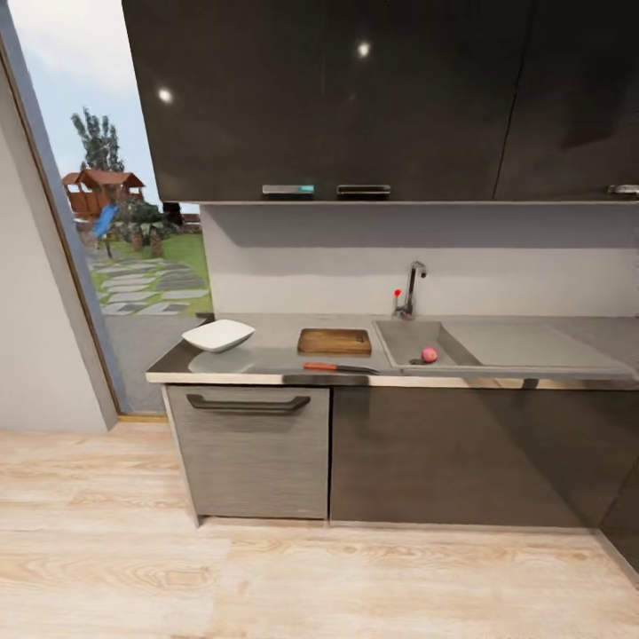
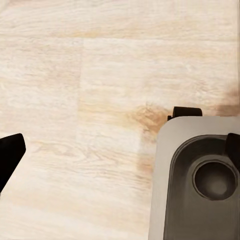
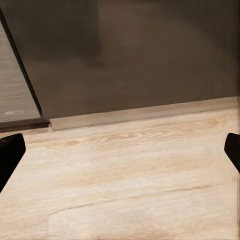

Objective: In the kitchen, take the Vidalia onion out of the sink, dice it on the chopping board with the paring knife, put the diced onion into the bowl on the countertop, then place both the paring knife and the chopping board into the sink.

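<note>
Head cam: stands back from the countertop (image 1: 266,359), faces it square, pitched down; sink (image 1: 417,344) at 1 o'clock. Left wrist cam: looks straight down, close over the wood floor (image 2: 75,100). Right wrist cam: low, angled at base cabinets (image 3: 140,55). All three share the floor.
</note>
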Motion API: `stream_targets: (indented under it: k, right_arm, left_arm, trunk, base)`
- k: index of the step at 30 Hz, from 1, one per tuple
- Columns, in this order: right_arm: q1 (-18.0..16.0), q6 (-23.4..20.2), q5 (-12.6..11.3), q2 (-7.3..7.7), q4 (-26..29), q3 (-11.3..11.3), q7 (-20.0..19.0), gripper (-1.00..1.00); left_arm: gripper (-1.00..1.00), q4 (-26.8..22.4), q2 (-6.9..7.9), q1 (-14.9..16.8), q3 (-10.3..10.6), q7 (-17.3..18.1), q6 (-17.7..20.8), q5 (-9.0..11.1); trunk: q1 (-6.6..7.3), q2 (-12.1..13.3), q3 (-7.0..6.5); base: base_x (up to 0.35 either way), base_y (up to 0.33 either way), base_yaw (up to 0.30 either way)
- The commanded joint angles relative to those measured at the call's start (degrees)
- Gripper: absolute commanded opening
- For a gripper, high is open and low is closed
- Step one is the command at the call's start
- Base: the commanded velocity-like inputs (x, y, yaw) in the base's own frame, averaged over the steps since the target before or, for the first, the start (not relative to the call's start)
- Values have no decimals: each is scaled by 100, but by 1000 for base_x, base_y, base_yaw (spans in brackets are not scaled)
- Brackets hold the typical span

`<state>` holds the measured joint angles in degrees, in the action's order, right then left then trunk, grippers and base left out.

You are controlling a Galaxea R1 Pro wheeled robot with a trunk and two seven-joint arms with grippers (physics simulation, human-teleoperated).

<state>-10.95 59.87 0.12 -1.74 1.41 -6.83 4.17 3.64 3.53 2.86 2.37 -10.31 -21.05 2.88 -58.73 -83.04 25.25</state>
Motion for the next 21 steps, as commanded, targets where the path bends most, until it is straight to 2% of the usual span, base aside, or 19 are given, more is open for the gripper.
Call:
stream_targets:
  k: [1,21]
  right_arm:
    - [-6,13,5,-2,-2,-12,13,100]
    - [-4,13,14,-4,-5,-12,23,100]
  left_arm:
    - [100,22,-1,7,27,-6,-39,28]
    - [100,22,-2,9,27,-6,-39,28]
  trunk:
    - [0,-4,3]
    - [0,-4,-5]
  base:
    - [0,0,-83]
    - [0,0,-11]
